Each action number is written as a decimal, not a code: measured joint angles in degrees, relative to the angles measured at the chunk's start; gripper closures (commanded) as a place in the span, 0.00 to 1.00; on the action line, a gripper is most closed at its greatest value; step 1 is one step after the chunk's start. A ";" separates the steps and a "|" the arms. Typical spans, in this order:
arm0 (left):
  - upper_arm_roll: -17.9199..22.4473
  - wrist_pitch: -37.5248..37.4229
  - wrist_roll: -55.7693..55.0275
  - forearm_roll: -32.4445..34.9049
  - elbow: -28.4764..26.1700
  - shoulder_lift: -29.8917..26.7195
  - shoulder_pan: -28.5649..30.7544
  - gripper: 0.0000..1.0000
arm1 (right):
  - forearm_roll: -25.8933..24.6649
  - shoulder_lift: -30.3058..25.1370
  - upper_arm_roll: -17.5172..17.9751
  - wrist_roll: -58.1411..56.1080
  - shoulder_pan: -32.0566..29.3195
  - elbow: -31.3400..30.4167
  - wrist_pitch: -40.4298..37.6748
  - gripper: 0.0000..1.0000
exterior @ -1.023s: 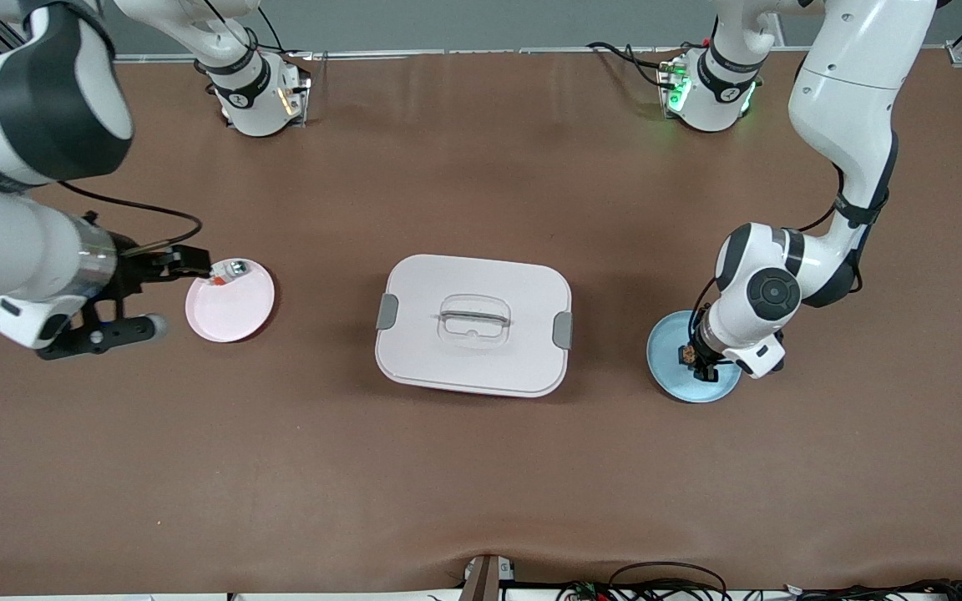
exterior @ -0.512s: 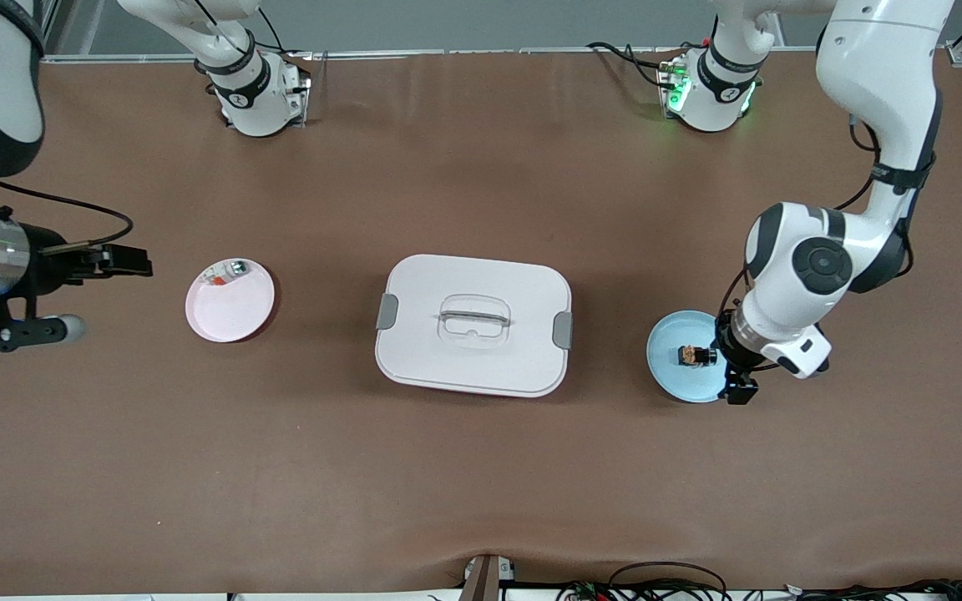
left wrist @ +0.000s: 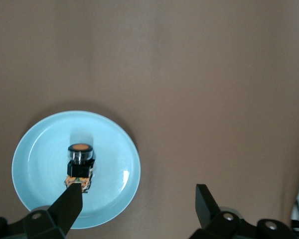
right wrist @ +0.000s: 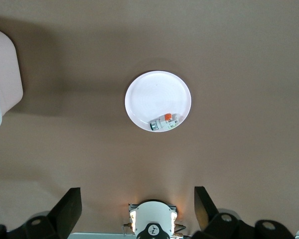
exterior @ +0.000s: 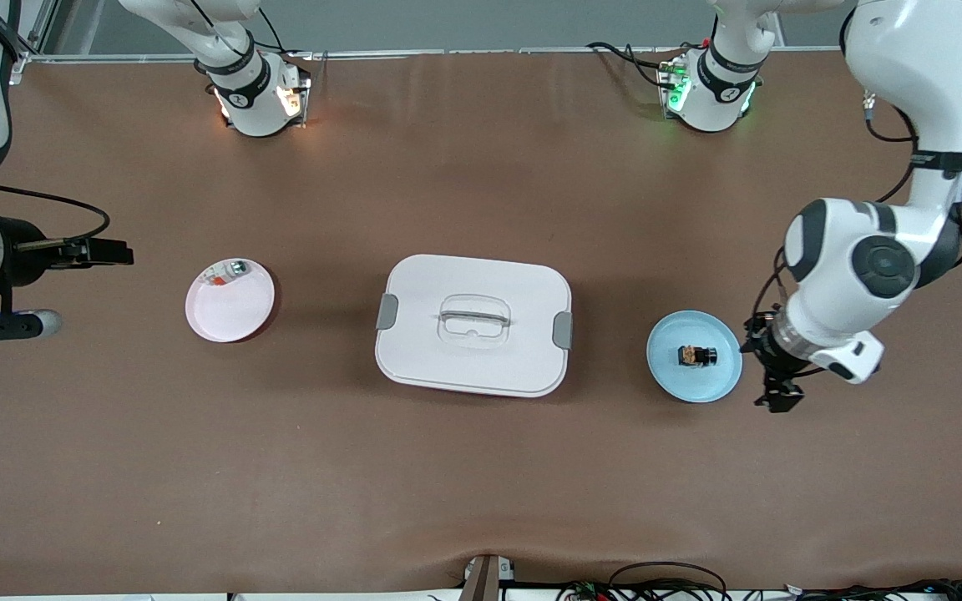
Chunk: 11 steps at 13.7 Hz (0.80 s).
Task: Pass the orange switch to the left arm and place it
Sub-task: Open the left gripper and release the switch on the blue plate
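Orange switch point(exterior: 696, 356) on blue plate point(exterior: 671, 374), beside open left pincer point(exterior: 775, 377)

orange switch point(exterior: 696, 356) on blue plate point(exterior: 670, 372) | box point(exterior: 473, 325) mid-table | pink plate point(exterior: 235, 313)

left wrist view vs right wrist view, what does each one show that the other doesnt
Only the left wrist view shows the blue plate with the orange switch lying on it, and the open left gripper, set off past the plate's edge over bare table.

Only the right wrist view shows the pink plate holding a small white part, a corner of the box, the right arm's base, and the open right gripper.

Both show the brown table and a gripper holding nothing.
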 measured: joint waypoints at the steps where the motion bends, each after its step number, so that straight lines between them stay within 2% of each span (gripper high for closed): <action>1: -0.03 -0.50 4.10 -1.81 -0.39 -1.41 0.88 0.00 | 0.00 0.00 0.01 1.94 0.00 0.00 0.00 0.00; 4: -0.06 -1.56 22.41 -7.85 -4.24 -6.24 1.65 0.00 | -0.07 0.00 -0.06 4.18 -0.20 -0.04 0.00 0.00; 6: -0.19 -1.57 33.34 -9.33 -6.75 -8.54 1.58 0.00 | -0.53 0.01 -0.09 4.21 -0.69 -0.09 0.34 0.00; 11: -0.24 -1.57 64.09 -11.77 -8.98 -9.98 1.59 0.00 | -1.75 0.02 -0.06 4.25 -0.81 -0.21 0.98 0.00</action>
